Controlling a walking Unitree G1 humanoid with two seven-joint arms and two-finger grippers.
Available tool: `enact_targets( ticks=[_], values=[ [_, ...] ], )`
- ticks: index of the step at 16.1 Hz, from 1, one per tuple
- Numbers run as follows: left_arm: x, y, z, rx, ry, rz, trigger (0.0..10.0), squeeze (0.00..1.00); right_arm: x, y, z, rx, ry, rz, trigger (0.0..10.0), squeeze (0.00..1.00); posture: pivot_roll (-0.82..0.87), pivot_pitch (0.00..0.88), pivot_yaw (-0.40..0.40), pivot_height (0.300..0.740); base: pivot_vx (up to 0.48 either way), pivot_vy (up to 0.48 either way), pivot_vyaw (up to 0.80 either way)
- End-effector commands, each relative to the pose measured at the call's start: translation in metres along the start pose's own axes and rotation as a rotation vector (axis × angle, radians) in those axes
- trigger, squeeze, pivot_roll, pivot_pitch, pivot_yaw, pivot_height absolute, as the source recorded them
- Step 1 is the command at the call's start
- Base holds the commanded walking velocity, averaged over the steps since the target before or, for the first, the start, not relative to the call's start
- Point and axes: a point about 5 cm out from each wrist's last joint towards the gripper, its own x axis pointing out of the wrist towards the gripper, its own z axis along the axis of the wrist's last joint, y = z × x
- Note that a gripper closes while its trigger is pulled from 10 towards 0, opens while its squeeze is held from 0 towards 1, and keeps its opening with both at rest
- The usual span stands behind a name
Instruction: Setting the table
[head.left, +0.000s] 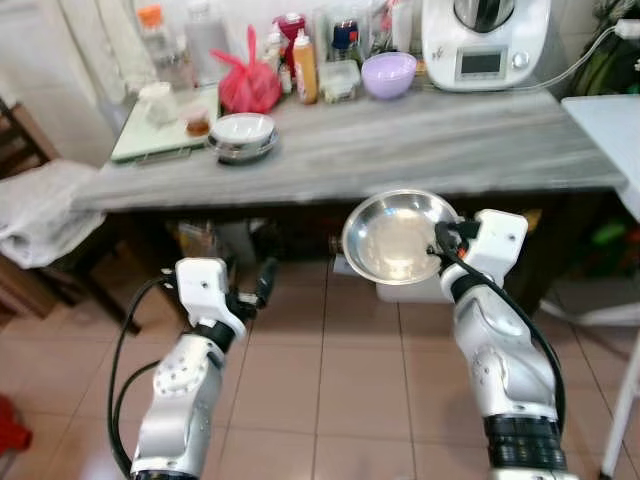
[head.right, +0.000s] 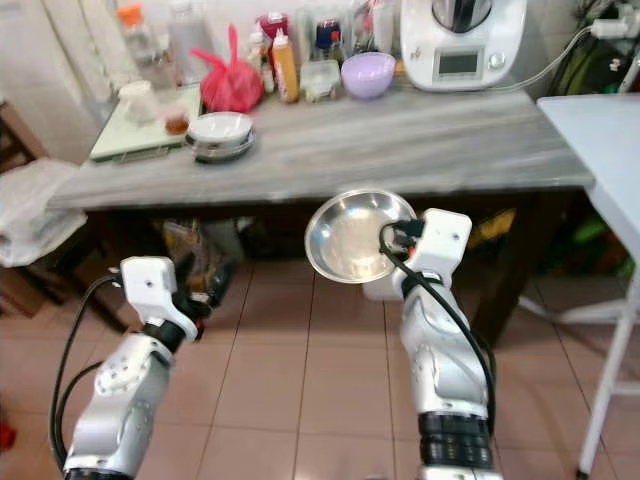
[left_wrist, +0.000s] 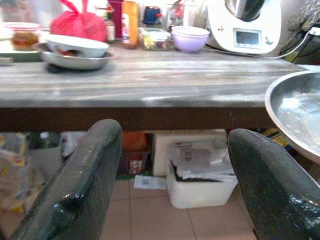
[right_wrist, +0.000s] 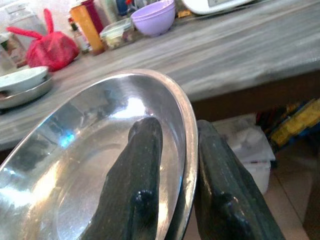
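- right gripper (head.left: 447, 243) has the steel plate (head.left: 396, 236) pinched by its rim, one finger inside the dish and one behind it, as the right wrist view shows
- the plate hangs in the air just in front of the grey table's (head.left: 430, 150) front edge, a little above tabletop height, tilted so its shiny inside faces up and toward the robot
- left gripper (head.left: 255, 290) hovers a little above tabletop height, in front of the table, on the robot's left, well apart from the plate, fingers (left_wrist: 85, 185) spread wide with nothing between them
- on the table, left of middle, a white bowl sits in a metal dish (head.left: 243, 137), next to a pale green tray (head.left: 150, 135)
- along the back: a red tied bag (head.left: 248, 82), an orange bottle (head.left: 305, 68), a clear lidded container (head.left: 341, 79), a lilac bowl (head.left: 389, 74) and a white kitchen machine (head.left: 485, 40)
- under the table, a white bin (left_wrist: 200, 180) stuffed with paper
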Motion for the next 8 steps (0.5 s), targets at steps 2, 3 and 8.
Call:
enact_targets(
  ticks=[2,3,8],
  values=[
    [-0.0006,0.0039,0.0028,0.019,-0.002,0.006,10.0,0.00,0.0012,0.0058,0.0061,0.004,-0.022,0.014,10.0,0.00,-0.13,0.022,0.103,0.740,0.471,0.000,0.00],
    [-0.0004,0.0032,0.0027,0.023,-0.002,0.005,10.0,0.00,0.0013,0.0062,0.0061,0.002,-0.022,0.015,10.0,0.00,-0.13,0.022,0.103,0.740,0.442,0.000,0.00],
    [-0.0002,0.0016,0.0021,0.029,-0.001,0.004,10.0,0.00,0.0015,0.0065,0.0060,-0.001,-0.021,0.018,10.0,0.00,-0.13,0.021,0.101,0.740,0.401,-0.170,0.00]
  ],
)
